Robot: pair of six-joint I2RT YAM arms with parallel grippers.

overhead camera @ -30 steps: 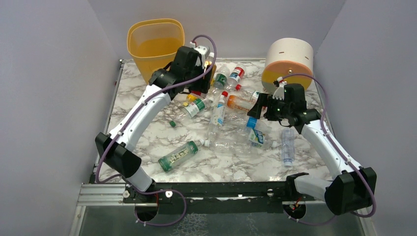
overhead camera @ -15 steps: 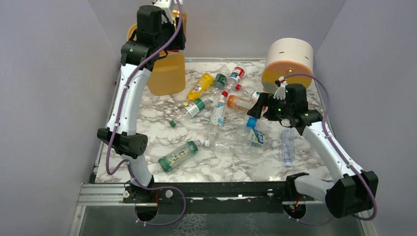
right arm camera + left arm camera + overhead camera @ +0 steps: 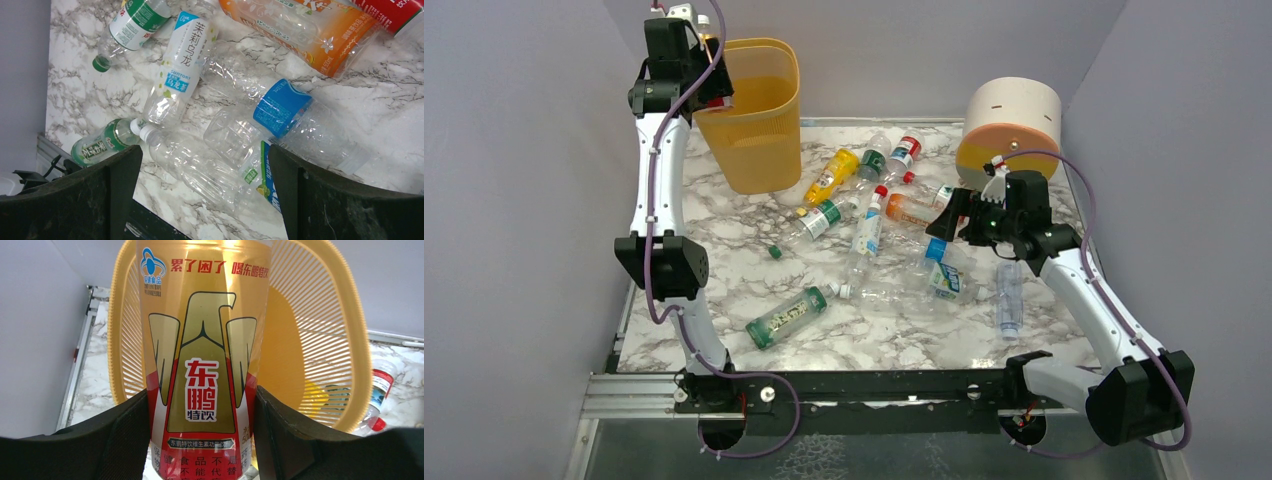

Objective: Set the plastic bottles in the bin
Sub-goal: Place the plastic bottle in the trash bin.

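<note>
Left wrist view is filled by a gold bottle (image 3: 202, 340) with a red and gold label. The left gripper (image 3: 202, 437) is clamped on it, one black finger (image 3: 125, 440) pressed to each side. Behind the bottle gapes the open mouth of the bin (image 3: 350, 305), so the bottle hangs over the bin, not inside it. From the top external camera the left arm stands high, its gripper just above the bin's left rim.

To the right of the bin, more bottles lie scattered on the marble table (image 3: 724, 250). A yellow bottle (image 3: 832, 175) lies just beside the bin's base. A green bottle (image 3: 786, 317) lies well apart from the bin, toward the near edge. Further right of the bin lies a loose pile: a clear bottle with a blue band (image 3: 281, 107), an orange-labelled bottle (image 3: 310, 35) and a white-labelled bottle (image 3: 181, 65), some touching or overlapping.

The right gripper (image 3: 205, 200) hovers over that pile with its jaws spread wide and nothing between them. A round white and orange drum (image 3: 1012, 125) stands far to the right of the bin.
</note>
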